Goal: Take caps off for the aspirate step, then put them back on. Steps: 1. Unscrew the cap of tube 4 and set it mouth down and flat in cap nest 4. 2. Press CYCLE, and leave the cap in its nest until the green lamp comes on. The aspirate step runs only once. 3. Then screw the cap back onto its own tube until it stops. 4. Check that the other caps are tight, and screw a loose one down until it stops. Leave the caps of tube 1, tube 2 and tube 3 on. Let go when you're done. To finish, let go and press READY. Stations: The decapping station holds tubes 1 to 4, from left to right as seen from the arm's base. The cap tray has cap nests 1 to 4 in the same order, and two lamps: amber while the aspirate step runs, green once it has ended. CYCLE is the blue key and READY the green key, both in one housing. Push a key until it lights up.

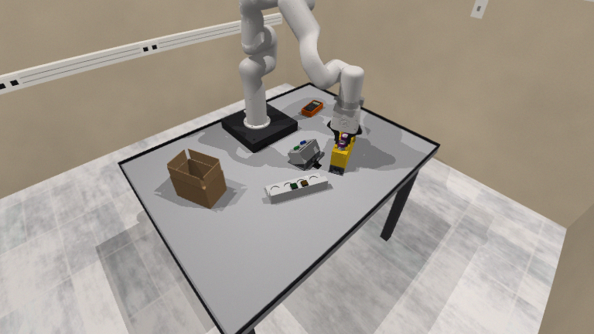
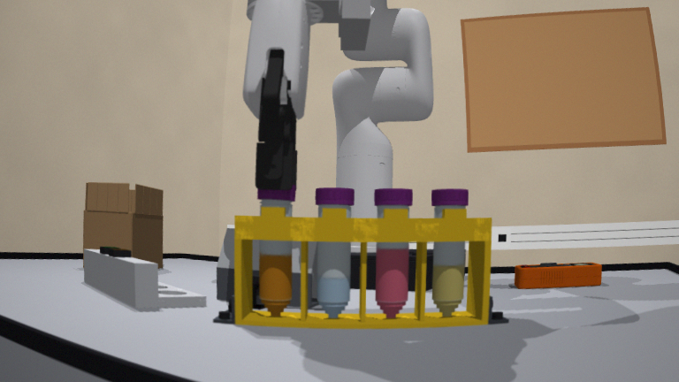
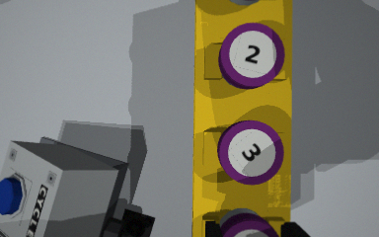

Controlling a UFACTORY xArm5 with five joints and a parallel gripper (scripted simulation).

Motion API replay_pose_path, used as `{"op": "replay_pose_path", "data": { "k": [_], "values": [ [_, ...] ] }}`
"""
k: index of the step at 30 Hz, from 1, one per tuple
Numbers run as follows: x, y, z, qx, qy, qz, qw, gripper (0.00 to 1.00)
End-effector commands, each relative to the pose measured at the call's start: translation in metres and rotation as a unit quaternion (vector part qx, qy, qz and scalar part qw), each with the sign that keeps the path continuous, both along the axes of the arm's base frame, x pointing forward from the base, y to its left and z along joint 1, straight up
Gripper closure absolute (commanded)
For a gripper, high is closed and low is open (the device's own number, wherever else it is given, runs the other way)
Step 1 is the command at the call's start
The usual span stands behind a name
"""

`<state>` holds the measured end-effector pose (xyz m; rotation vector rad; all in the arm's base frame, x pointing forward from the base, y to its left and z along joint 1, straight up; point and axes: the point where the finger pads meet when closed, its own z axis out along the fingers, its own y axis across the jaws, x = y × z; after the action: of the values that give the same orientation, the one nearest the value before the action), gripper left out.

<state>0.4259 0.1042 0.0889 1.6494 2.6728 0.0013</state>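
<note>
A yellow rack [image 2: 361, 237] holds tubes 1 to 4, each with a purple cap on. My gripper [image 2: 276, 178] stands upright over tube 4 [image 2: 275, 278], the one with orange liquid at the left end in the exterior view. It is shut on the cap of tube 4 [image 2: 276, 194], which sits on its tube. In the wrist view this cap [image 3: 248, 228] shows between the black fingers at the bottom edge, below cap 3 [image 3: 251, 152] and cap 2 [image 3: 252, 55]. The white cap tray [image 1: 296, 186] lies in front of the rack; the nests I can see are empty.
The grey key housing [image 1: 305, 151] stands beside the rack, with the blue CYCLE key [image 3: 10, 196] unlit. A cardboard box [image 1: 196, 177] stands at the left of the table. An orange meter [image 1: 312, 107] lies near the arm's base.
</note>
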Motion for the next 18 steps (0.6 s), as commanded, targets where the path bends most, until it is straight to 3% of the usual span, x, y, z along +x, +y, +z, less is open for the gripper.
{"op": "replay_pose_path", "data": {
  "k": [1,12,18],
  "values": [
    [0.001,0.0,0.004,0.002,-0.002,0.0,1.0,1.0],
    [0.001,0.0,0.037,0.002,-0.002,0.0,1.0,1.0],
    [0.0,-0.008,0.037,0.002,-0.002,0.042,0.999,1.0]
  ]
}}
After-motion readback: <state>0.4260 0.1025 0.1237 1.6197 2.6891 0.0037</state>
